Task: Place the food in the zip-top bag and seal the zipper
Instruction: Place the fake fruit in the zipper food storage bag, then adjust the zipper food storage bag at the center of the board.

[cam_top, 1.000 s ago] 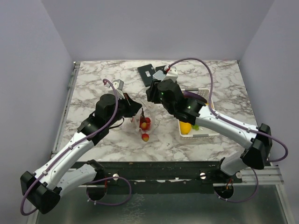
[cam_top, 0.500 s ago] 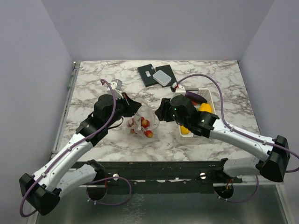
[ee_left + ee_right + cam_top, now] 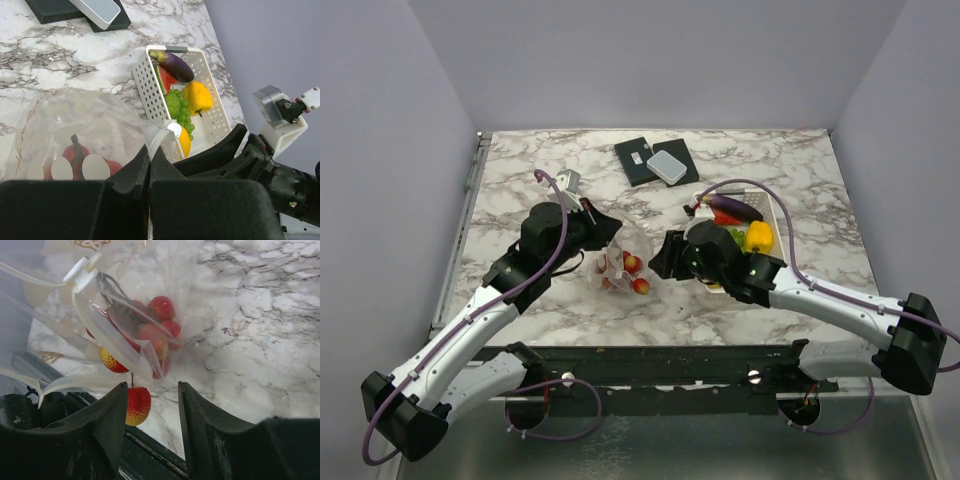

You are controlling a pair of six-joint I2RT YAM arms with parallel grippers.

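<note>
1. Marble-patterned table [image 3: 520,180], white with grey veining.
2. Two black flat pads [image 3: 628,175], far centre.
3. White perforated basket [image 3: 149,92], right side.
4. Dotted zip-top bag [image 3: 630,242], centre; apparently resting on the surface.

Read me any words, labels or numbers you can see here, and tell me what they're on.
No text here is legible.
Brown print on the zip-top bag: too blurred to read.
White label on the black case: too small to read.

light: bright, even | shadows: soft | blur: near pincer bodies, wrist views
</note>
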